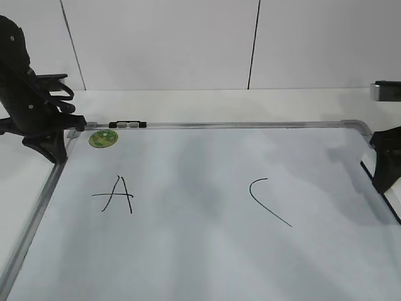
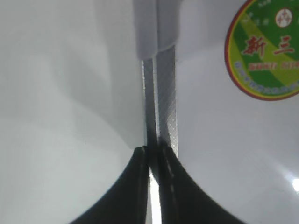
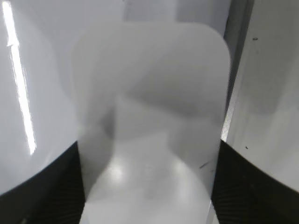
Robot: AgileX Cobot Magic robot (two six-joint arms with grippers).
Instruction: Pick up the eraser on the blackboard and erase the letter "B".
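The blackboard (image 1: 207,251) is a white board with a silver frame. It carries a black "A" (image 1: 116,194), a black "C" curve (image 1: 266,200) and a round green sticker (image 1: 103,138). No letter "B" shows; the board between A and C is bare. My left gripper (image 1: 56,147) is shut at the board's far left corner, and in the left wrist view its tips (image 2: 153,151) sit over the frame strip (image 2: 166,93), beside the sticker (image 2: 266,46). My right gripper (image 1: 381,166) is at the board's right edge. In the right wrist view its jaws (image 3: 147,149) flank the white eraser (image 3: 149,93).
A small black-and-white object (image 1: 127,125) lies on the board's far frame edge. A grey-white block (image 1: 388,91) shows at the right border. A white wall stands behind the table. The board's frame (image 3: 231,102) runs just right of the eraser.
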